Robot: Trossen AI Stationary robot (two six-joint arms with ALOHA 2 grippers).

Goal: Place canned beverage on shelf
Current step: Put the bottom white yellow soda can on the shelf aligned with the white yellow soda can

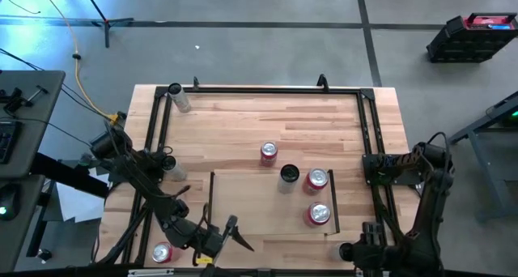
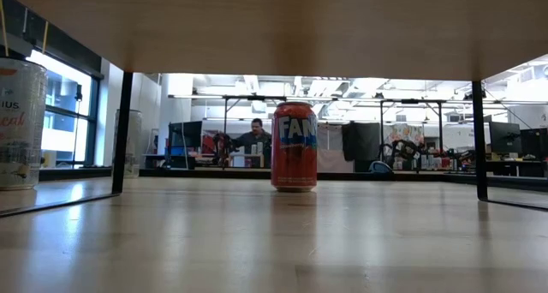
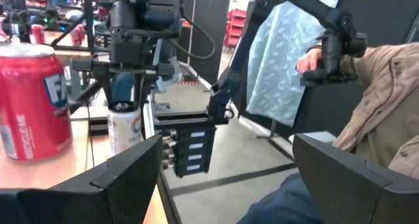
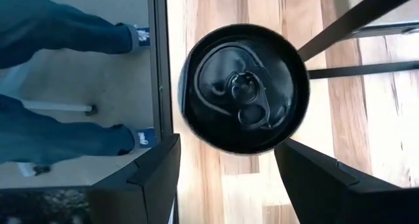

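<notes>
Under our right claw stands a black can, upright, axis pointing straight at the wrist cam, fingers spread either side, nothing pinched. Shelf lies just beside it. Left claw spread too, nr table's front edge w/ a red can. Count: 4 red cans, 4 black-topped.

Both arms are dark jointed tubes with black cables, ending in broad, angular black fingers.
</notes>
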